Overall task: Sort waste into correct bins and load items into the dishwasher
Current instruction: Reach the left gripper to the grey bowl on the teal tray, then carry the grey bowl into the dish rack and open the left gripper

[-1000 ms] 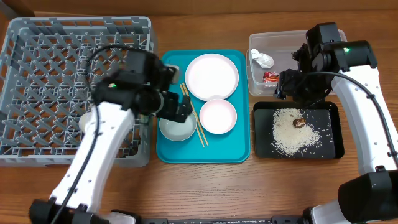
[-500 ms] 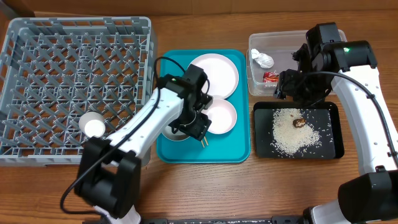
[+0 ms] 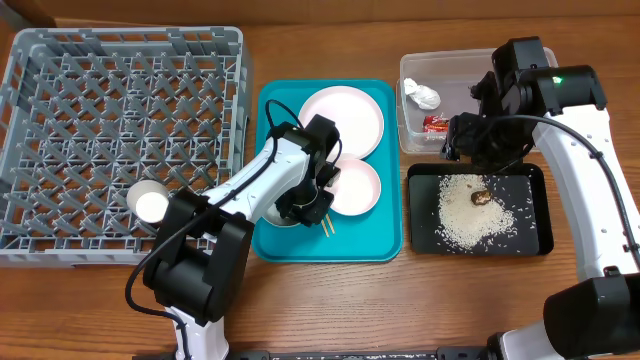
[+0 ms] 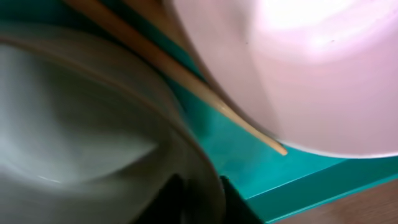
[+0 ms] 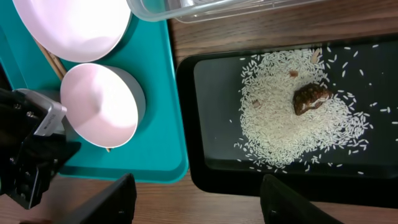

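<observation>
1. Dish rack (image 3: 130,40): grey lattice at the far left. One small white cup (image 3: 151,203) sits among the pegs toward its front-right corner. No other load shows.
2. Left gripper (image 4: 200,198): a second ago it was at the rack's right edge. It has since swung over the turquoise tray (image 3: 385,240) and come down at the grey bowl (image 4: 81,137). In the wrist view one finger stands on each side of the bowl's rim. The picture is blurred, so I cannot tell whether the rim is clamped yet.
3. Chopsticks (image 4: 186,81): flat on the turquoise tray, between the bowl and the small white dish (image 3: 358,185), just beside both.
4. Large white plate (image 3: 345,118): at the back of the same tray, unmoved, as is the small dish.
5. Clear tub (image 3: 408,140): holds the white tissue wad (image 3: 422,95) and the red wrapper (image 3: 435,124).
6. Black tray (image 3: 530,240): holds the rice grains (image 5: 286,130) and the brown scrap (image 5: 311,98).
7. Right gripper (image 5: 198,180): no change over the last second. It hangs above the black tray's left part, fingers spread wide with nothing between them.
8. Reading: the waste appears sorted. Loading is under way with the cup done, and the bowl looks to be next. The plate, dish and chopsticks are still to go.
</observation>
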You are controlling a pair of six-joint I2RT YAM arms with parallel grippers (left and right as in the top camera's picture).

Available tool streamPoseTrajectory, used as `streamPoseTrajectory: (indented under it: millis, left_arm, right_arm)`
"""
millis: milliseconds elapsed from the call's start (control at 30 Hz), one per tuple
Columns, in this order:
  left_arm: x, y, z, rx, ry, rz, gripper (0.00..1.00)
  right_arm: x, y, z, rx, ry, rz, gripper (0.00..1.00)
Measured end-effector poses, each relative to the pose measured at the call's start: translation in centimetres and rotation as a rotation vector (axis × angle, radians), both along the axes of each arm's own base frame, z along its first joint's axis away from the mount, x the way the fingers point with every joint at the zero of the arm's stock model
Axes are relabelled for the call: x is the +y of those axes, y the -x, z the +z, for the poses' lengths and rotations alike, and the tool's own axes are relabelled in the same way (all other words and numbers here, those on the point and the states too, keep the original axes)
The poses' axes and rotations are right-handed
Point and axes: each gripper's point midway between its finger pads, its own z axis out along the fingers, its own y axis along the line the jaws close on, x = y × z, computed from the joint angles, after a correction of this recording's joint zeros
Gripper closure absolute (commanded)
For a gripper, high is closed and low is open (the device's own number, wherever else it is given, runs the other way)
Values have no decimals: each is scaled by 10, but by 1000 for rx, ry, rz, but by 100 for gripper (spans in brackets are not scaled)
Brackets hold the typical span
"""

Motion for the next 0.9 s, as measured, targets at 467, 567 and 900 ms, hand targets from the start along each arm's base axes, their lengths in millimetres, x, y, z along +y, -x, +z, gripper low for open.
streamPoseTrajectory:
  millis: [467, 567, 900]
  left_arm:
    - [-10, -33, 55, -111, 20, 1, 96]
    - [-11, -52, 95, -228, 73, 21, 96]
    - [67, -86, 209, -517, 266, 189, 96]
  right_arm:
    - [0, 2, 0, 10, 1, 0, 35]
    - [0, 2, 0, 10, 1, 0, 35]
    - [0, 2, 0, 9, 1, 0, 34]
